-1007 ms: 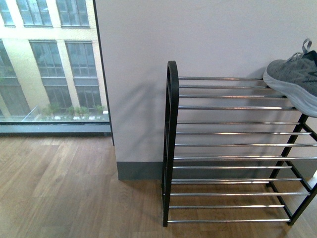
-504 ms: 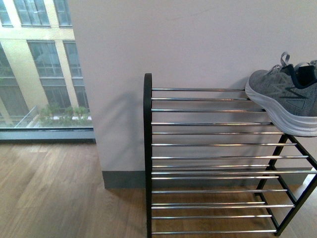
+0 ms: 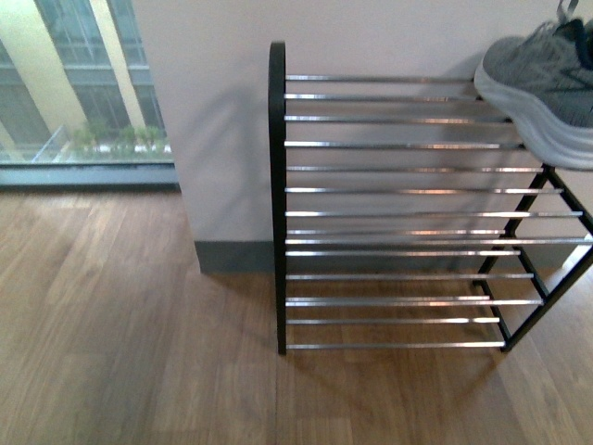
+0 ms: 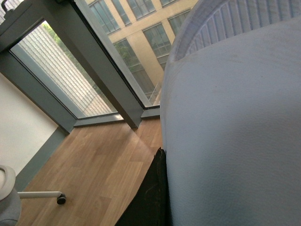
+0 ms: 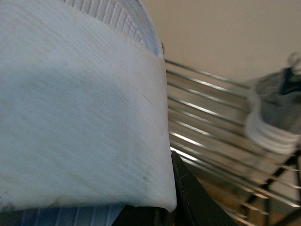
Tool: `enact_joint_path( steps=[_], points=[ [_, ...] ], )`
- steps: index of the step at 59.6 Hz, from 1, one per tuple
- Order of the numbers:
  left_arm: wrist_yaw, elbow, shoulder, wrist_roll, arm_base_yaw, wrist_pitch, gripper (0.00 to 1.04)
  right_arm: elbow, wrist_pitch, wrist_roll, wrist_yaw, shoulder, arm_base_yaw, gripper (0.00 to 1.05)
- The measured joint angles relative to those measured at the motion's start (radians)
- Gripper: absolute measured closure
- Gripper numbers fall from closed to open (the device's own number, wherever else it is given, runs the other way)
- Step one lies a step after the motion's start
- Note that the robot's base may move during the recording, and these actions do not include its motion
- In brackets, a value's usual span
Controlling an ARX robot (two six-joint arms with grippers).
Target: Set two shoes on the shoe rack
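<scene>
Each wrist view is filled by a pale blue slide pressed close to the lens: left slide (image 4: 235,122), right slide (image 5: 75,113). Smooth matte plastic strap, ribbed footbed showing at the edge. Fingers themselves are not seen in either view, only a dark sliver under each slide, so each pincer appears to carry a slide, but I cannot tell how the jaws stand. Neither arm shows in the front view. Rack (image 3: 408,213) stands against the wall: black metal frame, arched side top, tiers of thin chrome bars running side to side. One grey sneaker (image 3: 542,88) sits at the right end of the top tier, knit upper, thick white sole, heel overhanging the front bar. From the right pincer the rack lies ahead and below, with the sneaker off to its far end; bare bars lie between. From the left pincer only window, wood floor and a chair base (image 4: 19,195) show, so the right arm looks nearer. Slides' long axes probably need to cross the bars.
</scene>
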State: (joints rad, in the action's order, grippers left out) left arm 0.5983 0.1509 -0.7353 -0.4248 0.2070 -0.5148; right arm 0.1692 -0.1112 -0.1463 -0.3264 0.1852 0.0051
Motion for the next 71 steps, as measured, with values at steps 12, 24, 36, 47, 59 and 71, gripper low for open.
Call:
enact_joint_path(
  steps=[12, 24, 36, 47, 59, 71],
  points=[
    [0.001, 0.0, 0.0, 0.0, 0.0, 0.0, 1.03, 0.118, 0.38, 0.04, 0.111, 0.429, 0.058, 1.03],
    [0.001, 0.0, 0.0, 0.0, 0.0, 0.0, 1.03, 0.343, 0.628, 0.041, 0.183, 0.935, 0.053, 1.03],
    [0.001, 0.0, 0.0, 0.0, 0.0, 0.0, 1.03, 0.576, 0.634, 0.038, 0.248, 1.312, 0.06, 1.03],
    [0.001, 0.0, 0.0, 0.0, 0.0, 0.0, 1.03, 0.748, 0.647, -0.025, 0.307, 1.523, 0.066, 1.03],
    [0.001, 0.0, 0.0, 0.0, 0.0, 0.0, 1.03, 0.921, 0.645, -0.119, 0.369, 1.725, 0.044, 1.03],
    [0.001, 0.0, 0.0, 0.0, 0.0, 0.0, 1.03, 1.026, 0.732, -0.307, 0.402, 1.874, 0.015, 1.03]
  ],
)
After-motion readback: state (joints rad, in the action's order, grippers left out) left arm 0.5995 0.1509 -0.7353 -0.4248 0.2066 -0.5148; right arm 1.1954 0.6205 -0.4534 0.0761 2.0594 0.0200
